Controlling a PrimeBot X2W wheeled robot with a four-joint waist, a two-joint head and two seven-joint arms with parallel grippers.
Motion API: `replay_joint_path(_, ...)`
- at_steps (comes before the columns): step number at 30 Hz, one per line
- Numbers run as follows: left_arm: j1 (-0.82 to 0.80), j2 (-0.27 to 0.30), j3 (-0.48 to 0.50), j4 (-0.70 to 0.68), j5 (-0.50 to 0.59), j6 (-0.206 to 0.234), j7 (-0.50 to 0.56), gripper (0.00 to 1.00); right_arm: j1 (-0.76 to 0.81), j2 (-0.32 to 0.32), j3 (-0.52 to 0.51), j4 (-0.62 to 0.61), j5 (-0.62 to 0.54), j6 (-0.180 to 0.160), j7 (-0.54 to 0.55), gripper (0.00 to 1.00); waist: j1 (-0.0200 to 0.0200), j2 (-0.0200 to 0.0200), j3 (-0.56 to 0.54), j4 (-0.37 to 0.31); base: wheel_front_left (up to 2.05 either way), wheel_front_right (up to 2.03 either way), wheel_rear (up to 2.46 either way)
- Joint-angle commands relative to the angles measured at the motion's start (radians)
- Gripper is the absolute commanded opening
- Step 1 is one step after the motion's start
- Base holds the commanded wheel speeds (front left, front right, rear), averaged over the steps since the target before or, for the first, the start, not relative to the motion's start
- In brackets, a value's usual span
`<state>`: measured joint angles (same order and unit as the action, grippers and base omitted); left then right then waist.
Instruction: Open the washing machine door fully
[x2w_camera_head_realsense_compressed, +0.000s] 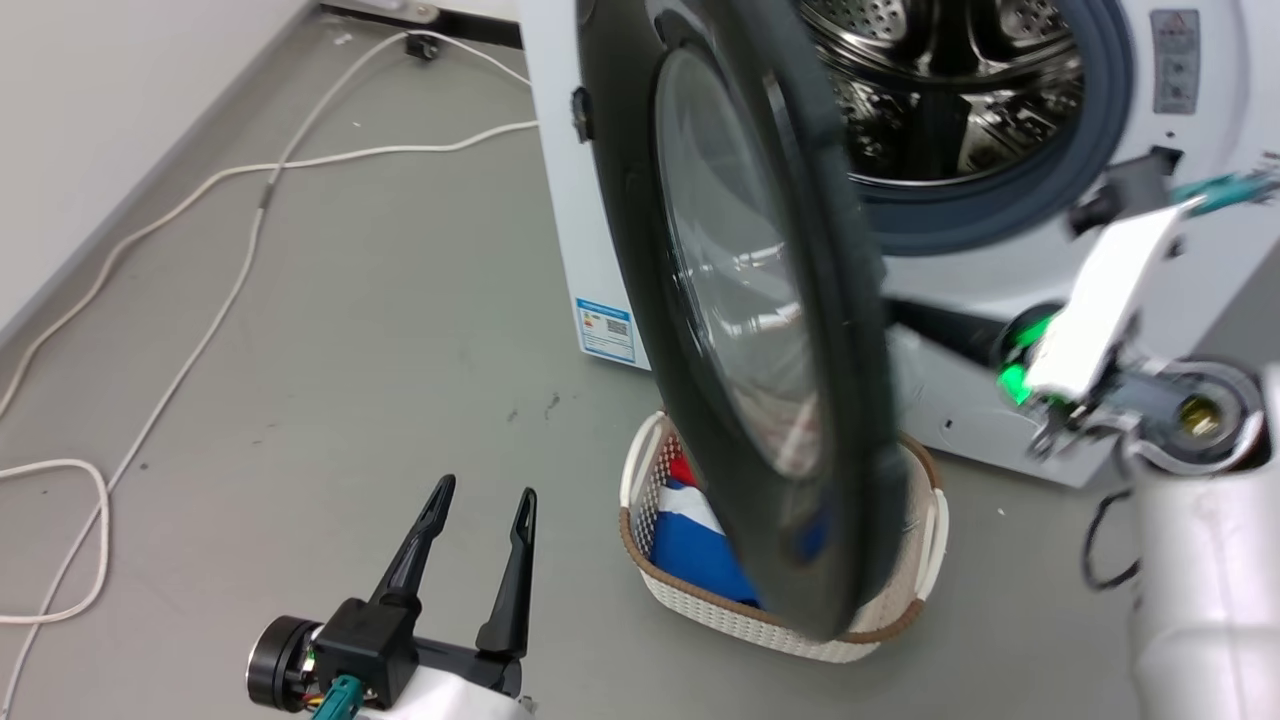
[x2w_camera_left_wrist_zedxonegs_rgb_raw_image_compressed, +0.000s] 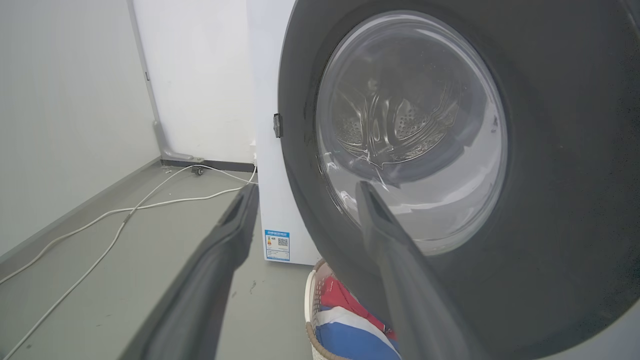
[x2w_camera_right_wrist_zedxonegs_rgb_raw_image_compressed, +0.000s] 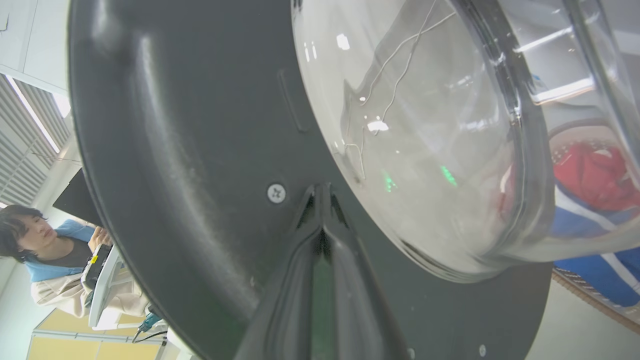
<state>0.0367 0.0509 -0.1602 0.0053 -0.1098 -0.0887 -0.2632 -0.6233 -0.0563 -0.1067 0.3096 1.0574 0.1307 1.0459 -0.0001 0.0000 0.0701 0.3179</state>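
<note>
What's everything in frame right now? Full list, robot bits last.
washing machine door: 1, glossy black with clear glass centre, partly open above the basket
washing machine: 1, white, on the floor ahead
drum: 1, steel, inside the machine
label sticker: 1, blue, machine's lower side panel
basket: 1, white with brown rim, floor before the machine
clothes: some, blue, red, white, in the basket
cables: at least two, white, floor, left
person: 1, blue and beige top, past the door's edge, right wrist view
left gripper: 1, dark, open, lower left, apart from the door
right gripper: 1, dark, shut, tips at the door's inner face
</note>
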Motion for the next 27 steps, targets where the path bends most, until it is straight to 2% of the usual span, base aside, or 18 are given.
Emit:
replay_joint_path(1,0.010,-0.001,0.002,0.001,0.004,-0.007,-0.002,1.00,0.035,0.009,0.021,-0.005,0.021,0.000,-0.009,0.00,0.0001,0.0000,-0.016,0.018,0.00,0.00,0.00)
replay_joint_path(8,0.037,-0.001,0.005,0.001,0.017,-0.017,-0.002,1.00,0.104,0.011,0.160,-0.040,0.133,0.000,-0.089,0.00,0.0001,0.0000,-0.033,0.058,0.00,0.00,0.00)
replay_joint_path(14,0.043,-0.001,-0.008,-0.001,0.010,-0.010,-0.002,1.00,0.143,0.008,0.247,-0.059,0.164,0.000,-0.142,0.00,0.0001,0.0000,-0.042,0.091,0.00,0.00,0.00)
replay_joint_path(23,0.039,-0.001,0.011,-0.003,0.010,-0.011,-0.003,1.00,0.147,0.009,0.293,-0.045,0.189,0.000,-0.196,0.00,0.0001,0.0000,-0.042,0.099,0.00,0.00,0.00)
replay_joint_path(27,0.025,-0.001,0.019,-0.001,0.007,-0.009,-0.002,1.00,0.138,0.007,0.279,-0.058,0.158,0.000,-0.240,0.00,0.0001,0.0000,-0.045,0.087,0.00,0.00,0.00)
